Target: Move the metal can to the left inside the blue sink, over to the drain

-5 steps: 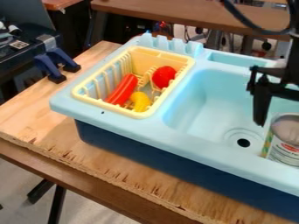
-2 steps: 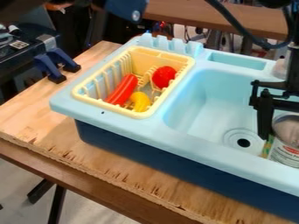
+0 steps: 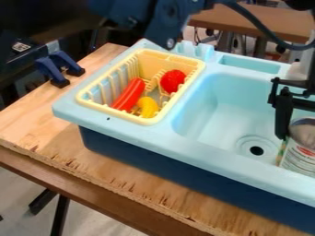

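The can (image 3: 300, 156) stands in the sink (image 3: 212, 108), right by the claw's (image 3: 283, 115) lower end; clenched or released, I cannot tell; the arm (image 3: 161, 18) spans the top, claw pointing down.

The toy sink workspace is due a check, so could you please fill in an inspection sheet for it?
Surface: wooden tabletop, front edge chipped and splintered; the toy sink sits on it.
Job's things: can upright in the sink's basin, at the view's right edge.
Clutter: yellow basket left of the basin, holding a red sausage-shaped toy, a red ball-like toy and a yellow toy.
Gripper: hangs beside the can; contact cannot be told.
Cables: black cable looping above the gripper.
Surroundings: blue clamps at the table's far left edge, another table behind.
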